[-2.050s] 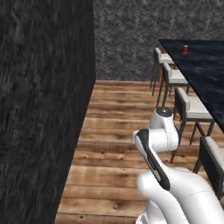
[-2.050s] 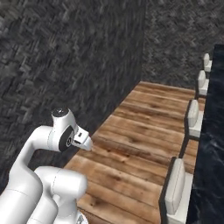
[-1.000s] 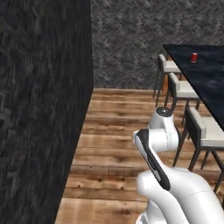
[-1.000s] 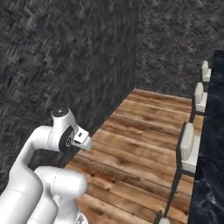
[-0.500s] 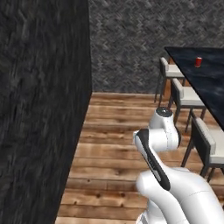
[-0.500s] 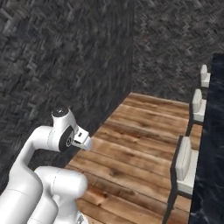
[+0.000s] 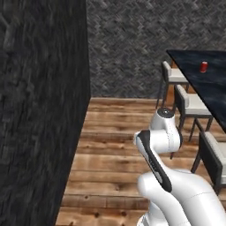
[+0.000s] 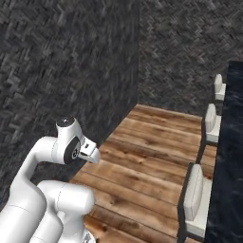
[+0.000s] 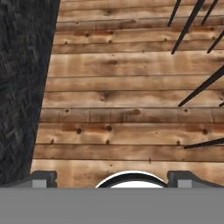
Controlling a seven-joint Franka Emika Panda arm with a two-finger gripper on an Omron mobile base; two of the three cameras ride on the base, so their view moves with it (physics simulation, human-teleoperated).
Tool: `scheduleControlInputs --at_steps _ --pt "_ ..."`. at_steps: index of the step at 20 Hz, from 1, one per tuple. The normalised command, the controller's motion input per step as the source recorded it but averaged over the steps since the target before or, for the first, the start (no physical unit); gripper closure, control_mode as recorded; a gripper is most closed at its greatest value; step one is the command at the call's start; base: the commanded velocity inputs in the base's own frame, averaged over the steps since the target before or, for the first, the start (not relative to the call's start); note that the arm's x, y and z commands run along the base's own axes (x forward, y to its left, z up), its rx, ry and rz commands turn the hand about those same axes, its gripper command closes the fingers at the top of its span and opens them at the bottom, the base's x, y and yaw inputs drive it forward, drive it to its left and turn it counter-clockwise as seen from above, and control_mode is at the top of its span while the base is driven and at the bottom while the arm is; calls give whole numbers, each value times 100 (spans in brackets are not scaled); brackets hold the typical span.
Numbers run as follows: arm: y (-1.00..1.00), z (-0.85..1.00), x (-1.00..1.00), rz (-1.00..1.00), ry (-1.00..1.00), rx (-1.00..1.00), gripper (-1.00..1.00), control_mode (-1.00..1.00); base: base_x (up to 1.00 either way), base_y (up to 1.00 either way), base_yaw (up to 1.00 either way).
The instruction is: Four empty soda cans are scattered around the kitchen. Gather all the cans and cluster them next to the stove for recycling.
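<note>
Dark stone walls (image 7: 39, 110) fill the left of the frame, with plank floor (image 7: 114, 145) running ahead. At the right a black counter (image 7: 207, 84) stands behind pale chairs (image 7: 187, 103). One red can (image 7: 203, 66) sits upright on it, upper right, well apart from the arm. The claw (image 9: 111, 177) points at the floor, spread wide and empty. Best to drive nearer, steer between chairs, then reach from above.
</note>
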Motion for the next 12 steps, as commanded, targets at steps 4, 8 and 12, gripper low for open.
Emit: scheduleControlInputs --at_steps 4,8,12 --pt "0 0 0 0 0 0 -100 100 65 0 0" --pt "0 0 0 0 0 0 -100 100 65 0 0" --pt "0 0 0 0 0 0 -100 100 66 0 0"
